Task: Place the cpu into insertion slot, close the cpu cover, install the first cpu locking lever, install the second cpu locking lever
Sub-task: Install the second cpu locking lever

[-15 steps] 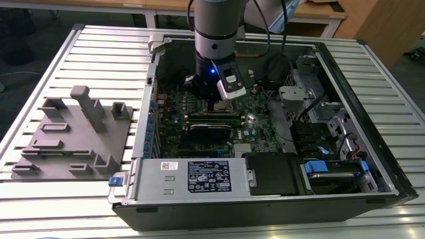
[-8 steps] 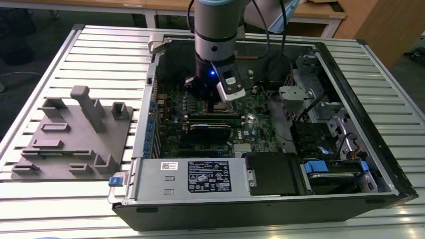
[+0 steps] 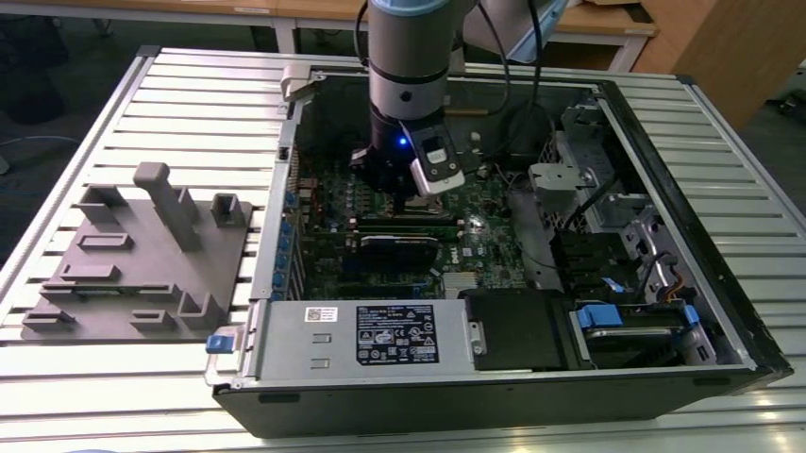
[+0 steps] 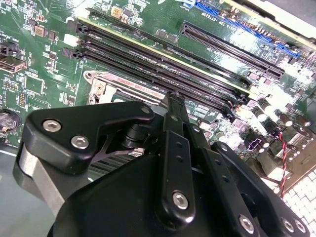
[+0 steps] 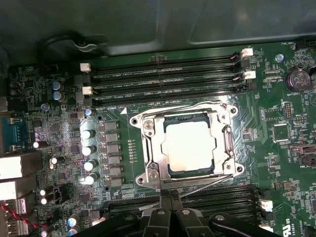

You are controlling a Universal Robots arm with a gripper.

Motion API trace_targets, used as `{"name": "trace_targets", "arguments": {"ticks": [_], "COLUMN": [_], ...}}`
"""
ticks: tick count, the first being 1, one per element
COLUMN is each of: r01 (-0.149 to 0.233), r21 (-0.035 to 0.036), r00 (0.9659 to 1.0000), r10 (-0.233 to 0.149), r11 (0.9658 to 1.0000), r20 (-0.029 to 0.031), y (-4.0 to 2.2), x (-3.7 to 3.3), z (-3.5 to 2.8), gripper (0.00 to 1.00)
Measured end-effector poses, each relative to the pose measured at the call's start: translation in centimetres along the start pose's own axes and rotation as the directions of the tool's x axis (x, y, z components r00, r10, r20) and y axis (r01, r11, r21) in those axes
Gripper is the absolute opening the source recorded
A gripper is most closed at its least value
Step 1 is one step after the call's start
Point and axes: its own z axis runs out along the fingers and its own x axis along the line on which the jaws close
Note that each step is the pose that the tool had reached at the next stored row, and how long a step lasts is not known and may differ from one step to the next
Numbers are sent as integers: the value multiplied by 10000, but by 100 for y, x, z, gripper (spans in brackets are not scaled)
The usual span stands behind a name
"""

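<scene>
The cpu (image 5: 190, 146) sits flat in the insertion slot (image 5: 170, 174), w/ the cpu cover (image 5: 155, 150) closed over it, so the chip is framed down. The hand (image 5: 169, 197) hovers at the slot's edge by a thin lever wire (image 5: 205, 181), fingers (image 5: 162, 199) pinched together, holding nothing visible, prob. to work that lever.

The gripper (image 5: 168, 197) hangs low inside the open case (image 3: 705, 377), its tip at the edge of the cover (image 5: 150, 148) that lies shut over the cpu (image 5: 190, 145). Long memory slots (image 5: 163, 79) flank the socket on two sides, and a row of upright capacitors (image 5: 88, 155) stands beside it. Above the cpu the room is free. The power supply (image 3: 365, 335) and drive cage (image 3: 629, 217) wall the case's edges.
</scene>
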Motion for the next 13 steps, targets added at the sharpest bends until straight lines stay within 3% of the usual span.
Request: {"name": "trace_targets", "arguments": {"ticks": [13], "r01": [1], "r21": [32], "r00": [10000], "r10": [-1], "r11": [10000], "r20": [6], "y": [-7], "x": [56], "z": [12], "gripper": [11]}}
